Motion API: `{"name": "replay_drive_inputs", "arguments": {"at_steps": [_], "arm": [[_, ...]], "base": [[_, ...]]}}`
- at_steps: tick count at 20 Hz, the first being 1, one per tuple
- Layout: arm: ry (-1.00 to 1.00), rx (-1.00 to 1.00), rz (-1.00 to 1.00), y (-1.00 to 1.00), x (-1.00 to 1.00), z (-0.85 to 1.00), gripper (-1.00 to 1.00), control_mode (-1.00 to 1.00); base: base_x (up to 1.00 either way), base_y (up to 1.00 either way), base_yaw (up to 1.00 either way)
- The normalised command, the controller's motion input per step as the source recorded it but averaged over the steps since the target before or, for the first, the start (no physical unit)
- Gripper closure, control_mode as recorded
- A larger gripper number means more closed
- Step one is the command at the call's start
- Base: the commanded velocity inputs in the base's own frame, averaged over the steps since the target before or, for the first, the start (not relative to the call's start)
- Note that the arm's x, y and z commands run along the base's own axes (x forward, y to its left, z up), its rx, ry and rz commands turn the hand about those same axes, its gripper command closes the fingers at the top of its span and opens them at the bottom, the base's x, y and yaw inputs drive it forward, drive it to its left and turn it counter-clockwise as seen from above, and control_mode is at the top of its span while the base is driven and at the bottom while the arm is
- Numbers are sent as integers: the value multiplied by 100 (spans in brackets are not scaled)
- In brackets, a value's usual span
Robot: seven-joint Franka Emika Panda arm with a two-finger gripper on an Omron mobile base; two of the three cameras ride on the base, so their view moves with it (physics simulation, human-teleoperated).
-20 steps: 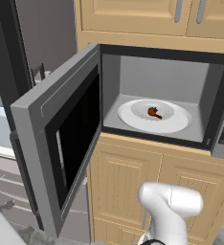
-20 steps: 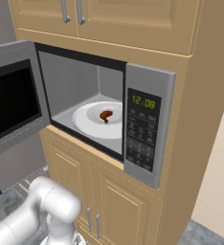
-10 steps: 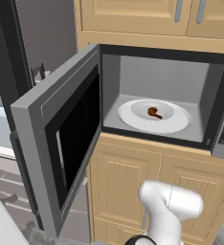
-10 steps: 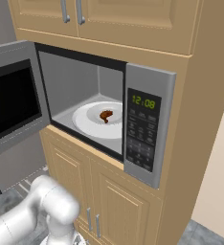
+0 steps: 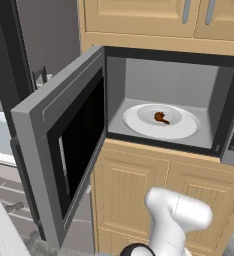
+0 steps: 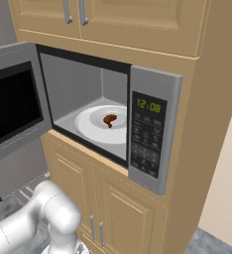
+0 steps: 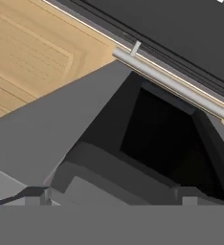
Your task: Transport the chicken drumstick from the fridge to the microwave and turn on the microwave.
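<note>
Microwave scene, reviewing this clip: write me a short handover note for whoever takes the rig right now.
Pincer: low, out of the base views; open.
Chicken drumstick lies on the white turntable plate inside the microwave.
Microwave door stands wide open, swung out to the left.
Done: drumstick delivered into the microwave.
Left: close the door, then start it on the control panel, whose display reads 12:08.

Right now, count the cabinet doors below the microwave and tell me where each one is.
2. The left cabinet door sits under the open microwave cavity; the right cabinet door sits under its control panel. The arm covers part of the left one.
</note>
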Motion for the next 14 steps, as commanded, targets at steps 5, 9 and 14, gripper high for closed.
{"name": "replay_drive_inputs", "arguments": {"at_steps": [5,9,14], "arm": [[-8,0,-9,-11,0,0,-100,-100],[-7,0,-8,-10,0,0,-100,-100],[-5,0,-6,-16,1,0,-100,-100]], "base": [[0,0,0],[0,0,0],[0,0,0]]}}
